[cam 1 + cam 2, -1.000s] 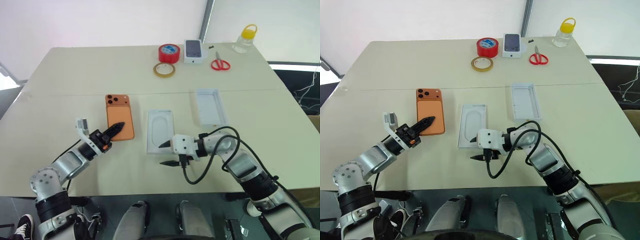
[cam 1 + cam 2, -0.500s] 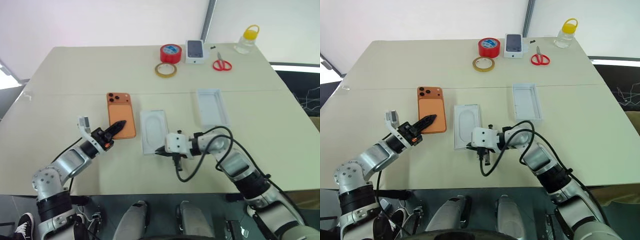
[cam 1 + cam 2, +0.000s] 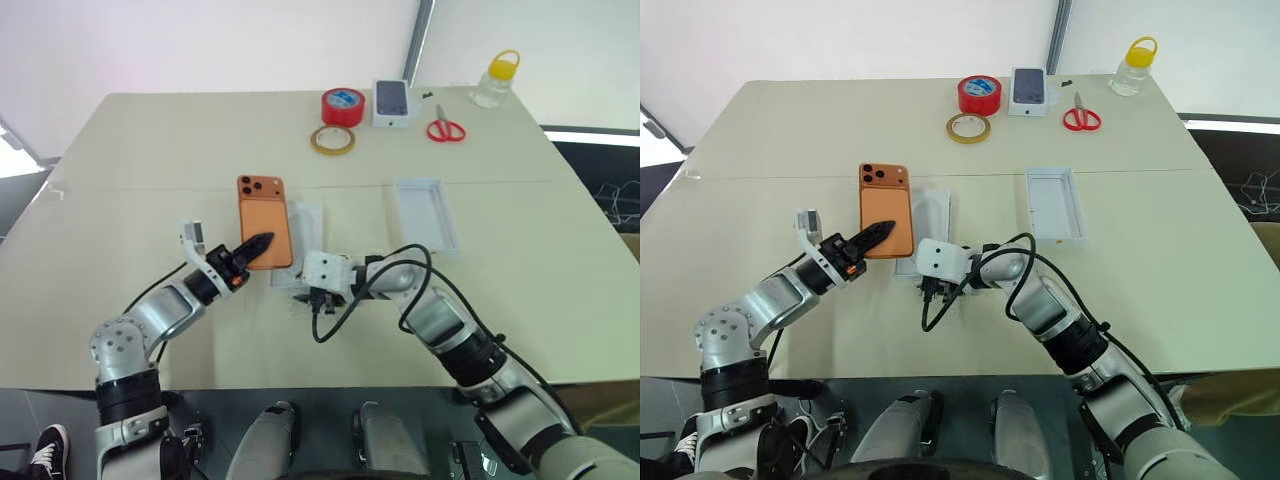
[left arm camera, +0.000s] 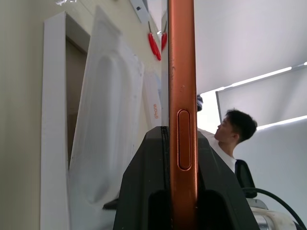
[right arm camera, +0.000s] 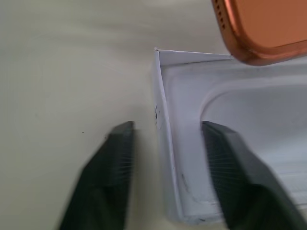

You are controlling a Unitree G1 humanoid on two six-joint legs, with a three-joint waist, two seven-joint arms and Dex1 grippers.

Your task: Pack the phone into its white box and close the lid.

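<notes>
Cream tabletop (image 3: 150, 150) fills the scene under a pale wall, and everything is best placed against the white box (image 3: 305, 218), which lies near the middle of the table.

Just to the left of the white box, the left gripper (image 3: 258, 244) is clamped on the near end of the phone (image 3: 265, 220), holding it back-up with its camera bump at the far end. The phone's right edge overlaps the white box's left side; the left wrist view shows it lifted clear of the tray rather than resting in it.

At the near end of the white box, the right gripper (image 5: 168, 167) stands with its fingers (image 5: 98, 182) parted, one outside the box's wall and one inside, straddling the wall without yet pinching it. A moulded white insert sits in the tray.

Well to the right of the white box lies the lid (image 3: 425, 212), inside up. Beyond the box, at the far edge of the table, stand a red tape roll (image 3: 342, 105), a clear tape roll (image 3: 329, 140), a small carton (image 3: 394, 103), scissors (image 3: 446, 129) and a jar (image 3: 495, 78).

The step in hand looks like bringing the phone over the tray while the right gripper steadies it. Next, the phone needs squaring with the tray's outline and lowering flat before release; the lid's turn comes after.
</notes>
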